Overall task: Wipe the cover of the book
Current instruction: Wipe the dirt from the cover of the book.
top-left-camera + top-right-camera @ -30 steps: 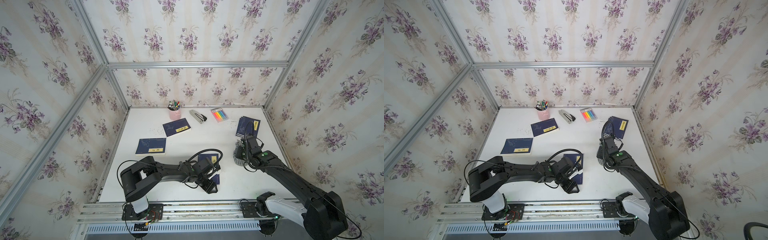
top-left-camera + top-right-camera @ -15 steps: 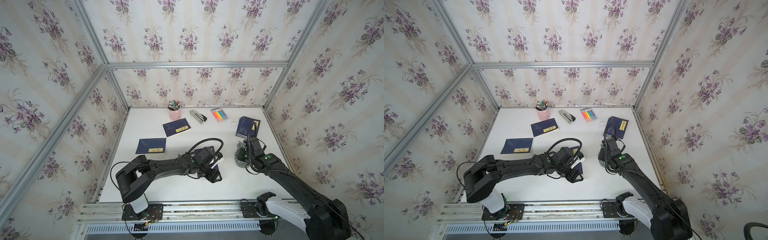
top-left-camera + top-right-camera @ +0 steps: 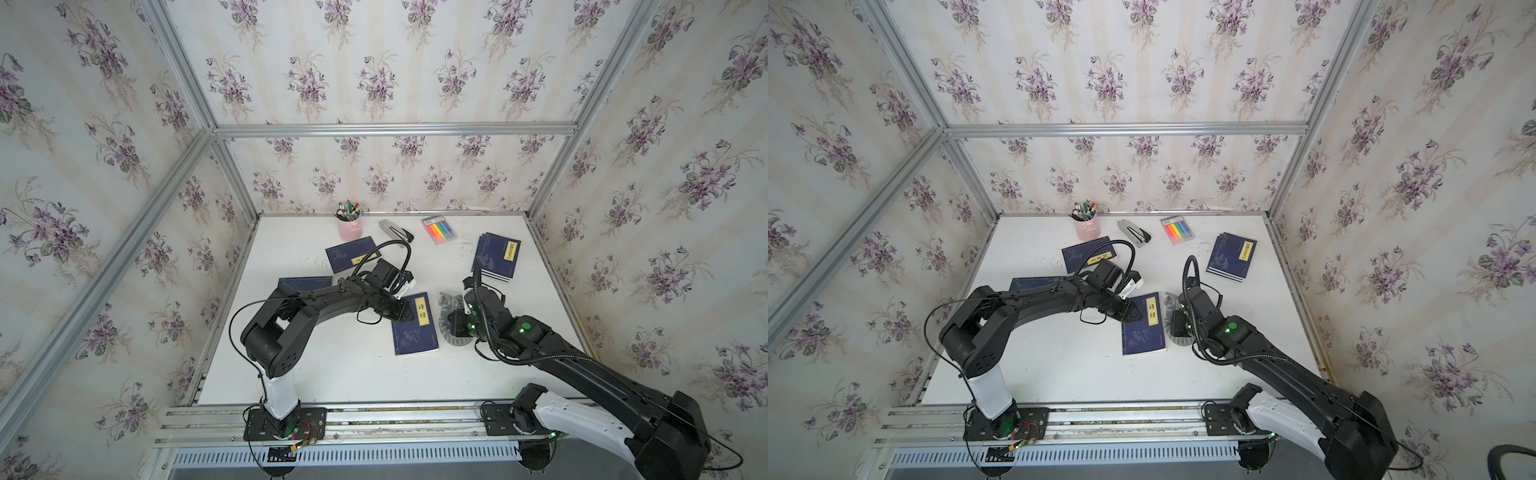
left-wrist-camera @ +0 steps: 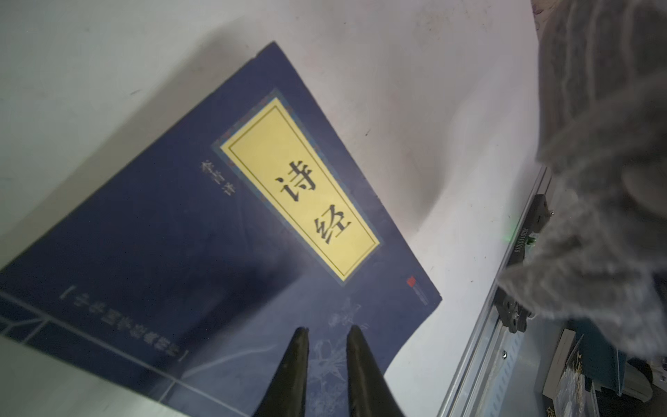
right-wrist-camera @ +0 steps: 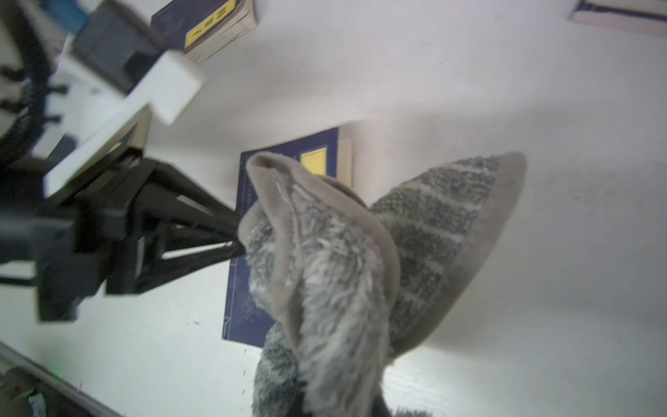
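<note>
I find a scuffed white counter (image 3: 332,365) boxed in by floral-papered walls (image 3: 374,83). The book (image 3: 415,336) lies flat mid-counter. The left gripper (image 4: 327,329) is over its cover, jaws narrow and empty. The right gripper (image 3: 455,323) clamps a grey cloth (image 5: 325,270) just beside the book.

The grey cloth (image 5: 325,270) hides part of the blue book (image 5: 245,299) on the white table (image 5: 541,108), left hand (image 5: 236,236) just beside.

Both top views are evenly, brightly lit, edges bowed. Soft shadows are cast on the white tabletop (image 3: 332,365); the fluffy grey cloth (image 4: 595,180) is blurred.
</note>
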